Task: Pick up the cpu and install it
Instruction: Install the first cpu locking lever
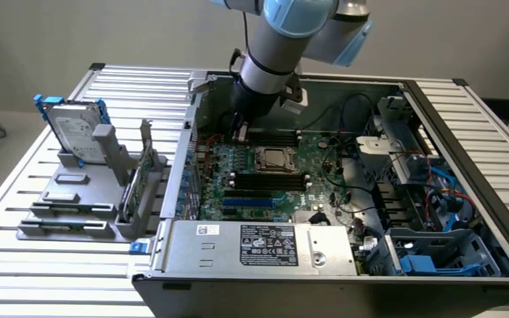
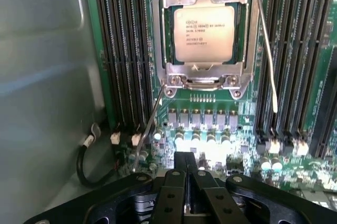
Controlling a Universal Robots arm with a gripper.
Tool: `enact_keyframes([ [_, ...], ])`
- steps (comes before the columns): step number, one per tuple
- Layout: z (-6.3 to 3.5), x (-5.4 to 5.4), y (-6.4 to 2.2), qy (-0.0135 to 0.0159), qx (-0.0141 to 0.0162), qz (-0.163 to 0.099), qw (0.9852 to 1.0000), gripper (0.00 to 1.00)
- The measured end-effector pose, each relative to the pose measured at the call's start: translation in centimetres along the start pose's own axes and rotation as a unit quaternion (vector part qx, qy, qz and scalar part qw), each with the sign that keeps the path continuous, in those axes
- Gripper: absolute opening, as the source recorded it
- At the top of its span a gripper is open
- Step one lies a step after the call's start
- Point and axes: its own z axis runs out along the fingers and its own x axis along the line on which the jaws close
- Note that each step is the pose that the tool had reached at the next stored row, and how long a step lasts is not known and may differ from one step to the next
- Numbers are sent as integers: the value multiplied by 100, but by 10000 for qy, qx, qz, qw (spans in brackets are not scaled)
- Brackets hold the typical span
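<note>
**CPU seated in socket, gripper shut and empty**

In the wrist view, the gripper [image 2: 187, 158] is seen with its fingers pressed together and nothing held between them, above the motherboard [image 2: 210, 109]. Beyond it, the cpu [image 2: 204, 33] is found lying flat inside the metal-framed socket [image 2: 202, 77], flanked by memory slots [image 2: 124, 50], all within the open computer case [image 1: 236, 291].

Soft light, perhaps slight glare
</note>
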Motion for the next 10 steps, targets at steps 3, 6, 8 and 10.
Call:
enact_keyframes([
  [3, -56, 10, -37, 29, -13, 74, 10000, 11],
  [6, -102, 17, -58, 61, -32, 181, 9998, 11],
  [8, -126, 22, -66, 92, -54, 283, 9995, 11],
  [10, -135, 23, -69, 130, -85, 404, 9991, 11],
])
